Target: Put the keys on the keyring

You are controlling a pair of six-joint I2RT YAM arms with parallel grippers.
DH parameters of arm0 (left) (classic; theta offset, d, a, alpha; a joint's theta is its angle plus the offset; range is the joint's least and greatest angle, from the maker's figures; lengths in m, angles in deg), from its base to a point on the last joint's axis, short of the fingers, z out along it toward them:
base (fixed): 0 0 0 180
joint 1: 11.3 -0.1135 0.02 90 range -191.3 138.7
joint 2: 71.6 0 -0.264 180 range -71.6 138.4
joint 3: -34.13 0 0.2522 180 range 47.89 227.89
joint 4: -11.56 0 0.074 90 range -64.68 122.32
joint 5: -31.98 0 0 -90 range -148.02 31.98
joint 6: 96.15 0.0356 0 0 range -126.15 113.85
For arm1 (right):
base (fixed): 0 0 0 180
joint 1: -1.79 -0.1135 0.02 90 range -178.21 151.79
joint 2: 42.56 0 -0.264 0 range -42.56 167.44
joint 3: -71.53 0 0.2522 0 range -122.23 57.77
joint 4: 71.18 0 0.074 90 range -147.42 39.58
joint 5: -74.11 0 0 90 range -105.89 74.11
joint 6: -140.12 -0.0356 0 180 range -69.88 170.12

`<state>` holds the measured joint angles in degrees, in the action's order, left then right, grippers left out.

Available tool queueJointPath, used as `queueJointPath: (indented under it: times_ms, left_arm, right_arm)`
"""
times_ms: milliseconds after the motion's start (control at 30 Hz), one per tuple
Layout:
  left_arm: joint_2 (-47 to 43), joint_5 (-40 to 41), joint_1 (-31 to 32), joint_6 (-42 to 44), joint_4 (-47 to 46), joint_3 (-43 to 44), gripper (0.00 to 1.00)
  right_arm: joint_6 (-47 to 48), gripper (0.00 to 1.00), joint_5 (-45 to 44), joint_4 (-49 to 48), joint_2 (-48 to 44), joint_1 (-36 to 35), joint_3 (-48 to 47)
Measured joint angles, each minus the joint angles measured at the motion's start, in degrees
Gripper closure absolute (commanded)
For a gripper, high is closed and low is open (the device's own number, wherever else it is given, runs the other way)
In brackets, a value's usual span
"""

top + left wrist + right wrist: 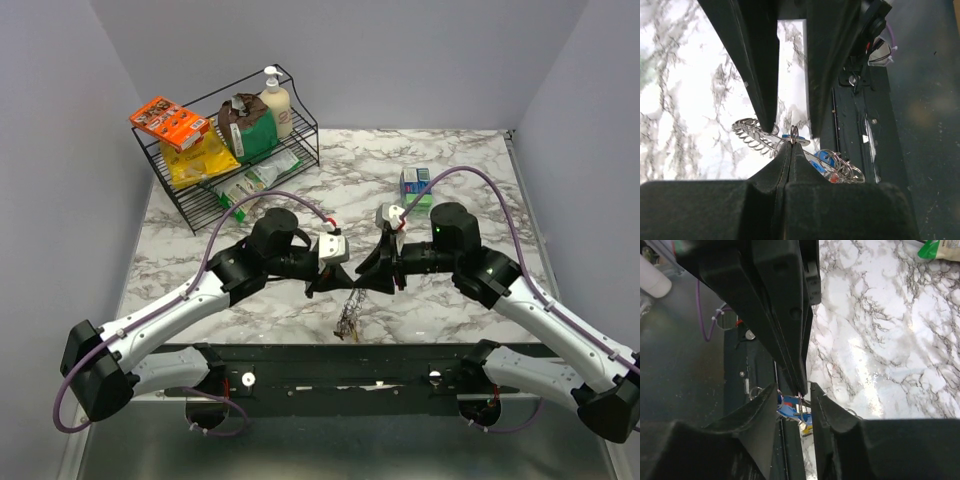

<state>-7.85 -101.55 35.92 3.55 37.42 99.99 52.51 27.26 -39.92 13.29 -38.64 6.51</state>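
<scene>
Marble-patterned desk (450, 170), wire rack (235, 150) at its far left: both arms meet above the near edge. Here the left end effector (791, 150) is pinched tight on a small metal ring (794, 134), with the jagged keyring (754, 136) and blue-headed keys (789, 409) dangling beside it. Fingers parted, the right end effector (793, 388) straddles that bunch.

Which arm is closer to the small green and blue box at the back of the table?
Right. The right tool is just in front of the box, slightly left; the left tool is farther left again.
</scene>
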Motion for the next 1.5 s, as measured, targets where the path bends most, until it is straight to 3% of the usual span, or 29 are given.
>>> queueJointPath:
  times_ms: [200,433,833,1100,1500]
  left_arm:
    - [-1.81,2.67,-0.02,-7.85,-10.64,-7.52,1.00]
    - [-4.07,6.97,-0.02,-15.37,-22.86,-13.73,1.00]
    - [-7.50,11.41,-1.25,-22.86,-38.01,-20.55,1.00]
    - [-8.35,10.97,-3.30,-28.70,-48.24,-24.28,1.00]
    - [-8.96,9.09,-3.63,-31.19,-53.24,-24.30,1.00]
  right_arm:
    - [-1.40,0.34,-5.81,-0.46,-1.64,-0.02,0.00]
    - [-3.91,0.32,-10.97,-1.20,-2.29,0.00,0.02]
    - [-5.38,0.49,-11.80,-2.56,-4.26,0.39,1.64]
    - [-5.38,0.50,-10.62,-3.56,-4.68,0.79,2.27]
    - [-5.42,0.62,-6.91,-5.44,-4.72,0.79,2.73]
